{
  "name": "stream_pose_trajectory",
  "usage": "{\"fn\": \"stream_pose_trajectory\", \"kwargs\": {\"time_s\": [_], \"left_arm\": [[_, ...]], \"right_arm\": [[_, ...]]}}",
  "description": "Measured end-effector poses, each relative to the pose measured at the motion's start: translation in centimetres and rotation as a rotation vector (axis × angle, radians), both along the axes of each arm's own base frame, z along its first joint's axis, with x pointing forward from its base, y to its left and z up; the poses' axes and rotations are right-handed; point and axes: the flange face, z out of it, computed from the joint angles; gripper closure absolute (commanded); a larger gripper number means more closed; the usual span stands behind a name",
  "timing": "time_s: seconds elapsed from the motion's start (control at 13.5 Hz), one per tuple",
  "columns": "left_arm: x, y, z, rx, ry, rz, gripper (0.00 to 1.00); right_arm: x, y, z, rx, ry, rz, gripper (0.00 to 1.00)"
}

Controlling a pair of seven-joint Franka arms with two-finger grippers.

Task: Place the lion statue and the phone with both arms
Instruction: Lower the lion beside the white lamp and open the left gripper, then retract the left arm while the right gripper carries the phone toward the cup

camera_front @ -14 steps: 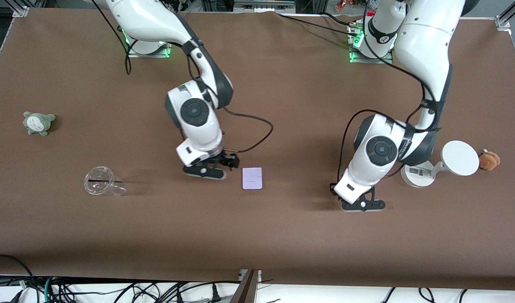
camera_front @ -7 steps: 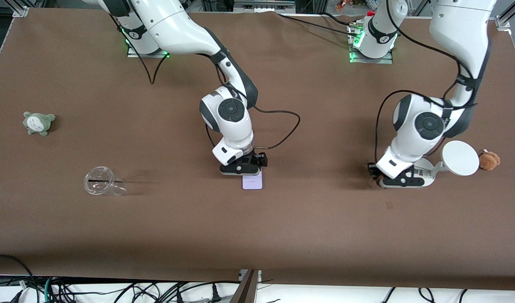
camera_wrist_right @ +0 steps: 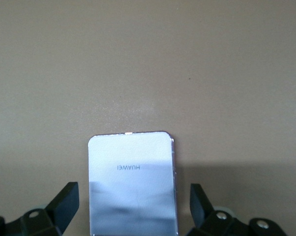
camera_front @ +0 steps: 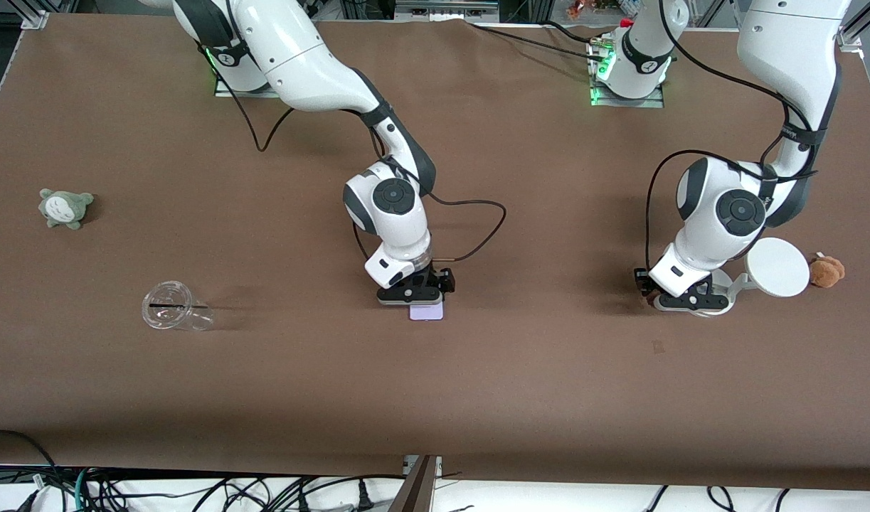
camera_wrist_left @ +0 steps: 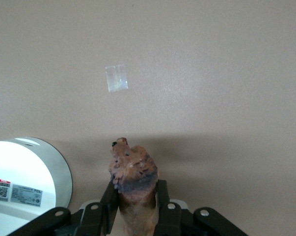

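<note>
Meanwhile left pincer [camera_wrist_left: 133, 206] pinches the lion statue [camera_wrist_left: 133, 182]; right pincer [camera_wrist_right: 133, 204], spread, straddles the phone's [camera_wrist_right: 132, 182] edges.

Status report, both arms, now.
Left gripper shut on lion statue, beside white stand. Right gripper open, straddling phone. Nothing in the way.
</note>
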Motion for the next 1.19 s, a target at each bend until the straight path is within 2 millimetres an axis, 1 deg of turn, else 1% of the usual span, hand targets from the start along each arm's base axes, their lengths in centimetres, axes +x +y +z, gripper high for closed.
{"fn": "stream_pose_trajectory", "kwargs": {"time_s": [0.07, 0.22, 0.3, 0.37, 0.44, 0.59, 0.67, 0.74, 0.81, 0.89, 0.96, 1.04, 1.11, 1.19], "left_arm": [[-0.1, 0.0, -0.4, 0.000, 0.007, 0.000, 0.63], [-0.3, 0.1, -1.4, 0.000, 0.024, 0.001, 0.59], [-0.4, 0.2, -2.0, 0.000, 0.033, 0.003, 0.41], [-0.4, 0.3, -2.3, -0.001, 0.035, 0.005, 0.06], [-0.4, 0.3, -2.4, -0.001, 0.036, 0.005, 0.00], [-0.4, 0.4, -2.4, -0.001, 0.034, 0.007, 0.00], [-0.4, 0.5, -2.4, -0.002, 0.033, 0.008, 0.00], [-0.3, 0.5, -2.3, -0.002, 0.030, 0.008, 0.00], [-0.2, 0.6, -2.0, -0.002, 0.024, 0.009, 0.00], [0.0, 0.6, -1.2, -0.001, 0.016, 0.010, 0.00], [0.0, 0.6, 0.4, 0.006, 0.023, 0.010, 0.00], [0.0, 0.3, 2.8, 0.016, 0.044, 0.006, 0.00], [-0.2, -0.5, 6.3, 0.028, 0.063, -0.002, 0.00], [-0.5, -1.3, 10.4, 0.042, 0.076, -0.010, 0.00]], "right_arm": [[0.0, 0.0, -0.3, 0.003, -0.005, 0.002, 0.00], [-0.2, 0.1, -0.9, 0.004, -0.007, 0.005, 0.00], [-0.2, 0.2, -1.1, 0.009, -0.012, 0.005, 0.00], [-0.2, 0.2, -1.1, 0.016, -0.016, -0.002, 0.00], [-0.2, 0.3, -1.2, 0.029, -0.021, -0.021, 0.00], [-0.2, 0.3, -1.7, 0.038, -0.025, -0.035, 0.01], [-0.3, 0.3, -1.9, 0.040, -0.026, -0.037, 0.12], [-0.3, 0.3, -2.0, 0.041, -0.026, -0.038, 0.25], [-0.2, 0.3, -2.0, 0.041, -0.028, -0.038, 0.42], [0.0, 0.3, -1.7, 0.042, -0.033, -0.039, 0.54], [0.0, 0.3, -1.7, 0.042, -0.034, -0.039, 0.59], [0.0, 0.3, -1.7, 0.042, -0.035, -0.039, 0.59], [0.0, 0.3, -1.7, 0.042, -0.035, -0.038, 0.59], [0.0, 0.3, -1.7, 0.042, -0.035, -0.039, 0.59]]}}
